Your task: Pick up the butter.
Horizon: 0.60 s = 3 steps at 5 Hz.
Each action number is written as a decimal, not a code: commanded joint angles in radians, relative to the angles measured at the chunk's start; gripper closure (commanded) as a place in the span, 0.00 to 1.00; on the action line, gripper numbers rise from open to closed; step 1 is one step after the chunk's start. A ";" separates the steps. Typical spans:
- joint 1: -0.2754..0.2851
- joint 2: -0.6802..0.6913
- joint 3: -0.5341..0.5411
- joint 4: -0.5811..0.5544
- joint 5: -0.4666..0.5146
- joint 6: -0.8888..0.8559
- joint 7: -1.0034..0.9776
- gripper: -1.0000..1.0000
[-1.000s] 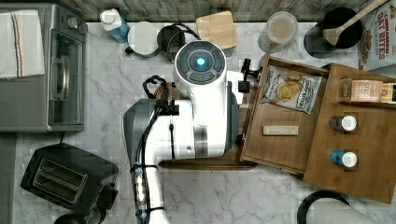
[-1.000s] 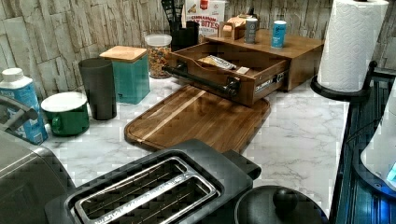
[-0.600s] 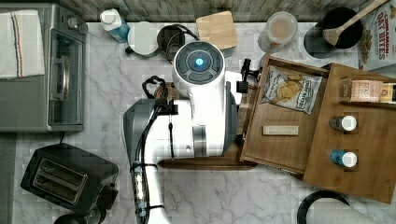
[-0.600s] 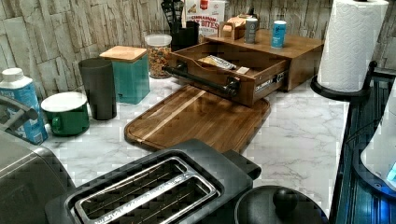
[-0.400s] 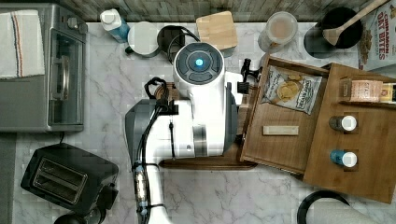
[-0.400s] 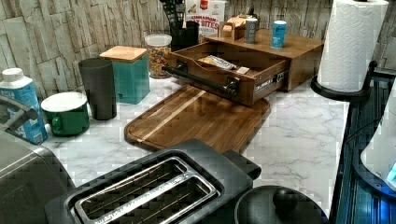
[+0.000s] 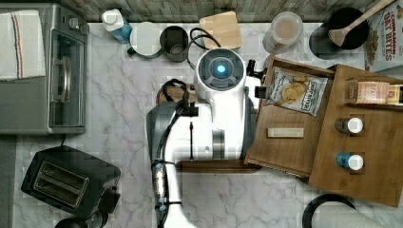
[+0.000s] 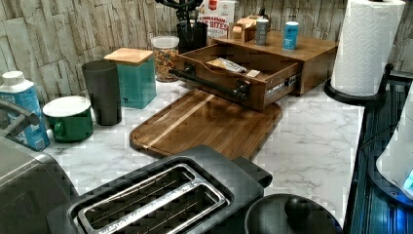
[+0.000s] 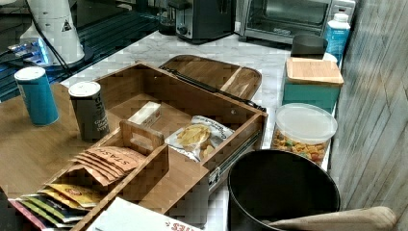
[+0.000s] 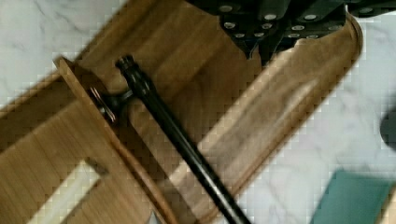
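**Butter lies in the open drawer, beyond its front wall**

The small pale cream stick of butter [image 7: 285, 133] lies flat on the floor of the open wooden drawer [image 7: 266, 156], alone in the bare part. In the top view its long axis runs left to right. My gripper [image 10: 261, 49] hangs over the brown wooden cutting board [image 8: 209, 124], outside the drawer; it is almost closed. I judge I must cross the drawer's front wall and its black bar handle [image 10: 177, 140] to reach the butter [image 10: 65, 198]. The white crinkly chip bag [image 7: 295, 91] lies near the butter, apart from it, and two small cans [image 9: 62, 103] stand on the cabinet top beside the drawer.
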 commanded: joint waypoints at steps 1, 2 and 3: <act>-0.097 0.014 -0.247 0.082 0.113 -0.009 -0.073 1.00; -0.127 0.004 -0.250 0.025 0.126 0.062 0.042 0.00; -0.109 -0.013 -0.268 -0.055 0.088 0.153 0.195 0.00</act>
